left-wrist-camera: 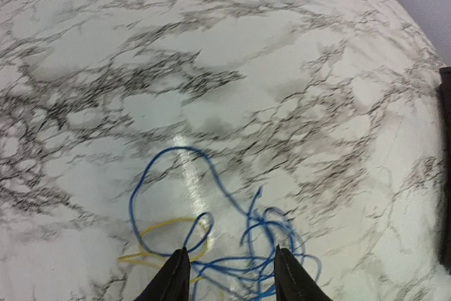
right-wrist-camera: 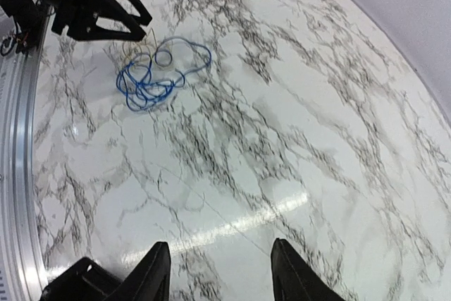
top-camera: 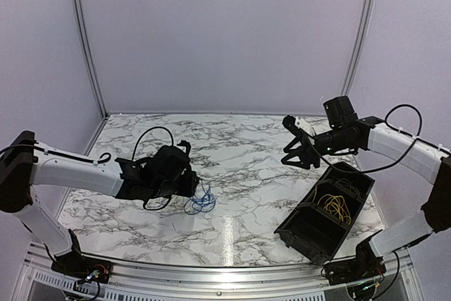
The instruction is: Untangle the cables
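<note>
The left fingers (left-wrist-camera: 173, 276) enter the left wrist view from the bottom edge, so only their dark tips show. The left gripper (left-wrist-camera: 231, 253) stands moderately open, clamped on nothing. Between and just ahead of the tips lies the blue cable (left-wrist-camera: 264, 225), a knot of loops on the marble table (left-wrist-camera: 211, 47) with one wide loop reaching further out. A yellow cable (left-wrist-camera: 169, 221) crosses under the blue cable beside the left-hand tip. Both run out of the picture at the bottom, and motion blur makes it hard to tell whether a tip touches either of them. From above, the wrist covers the gripper and only the blue loops peek out beside it. The right fingers (right-wrist-camera: 289, 273) are likewise cut off by the bottom edge. The right gripper (right-wrist-camera: 220, 244) is partly open and empty over bare marble, well apart from the tangle. A black bin (top-camera: 303, 234) sits below the right arm at the table's right, holding a yellow bundle (top-camera: 337, 207). Darker strands beside the bundle are too dim to make out.
</note>
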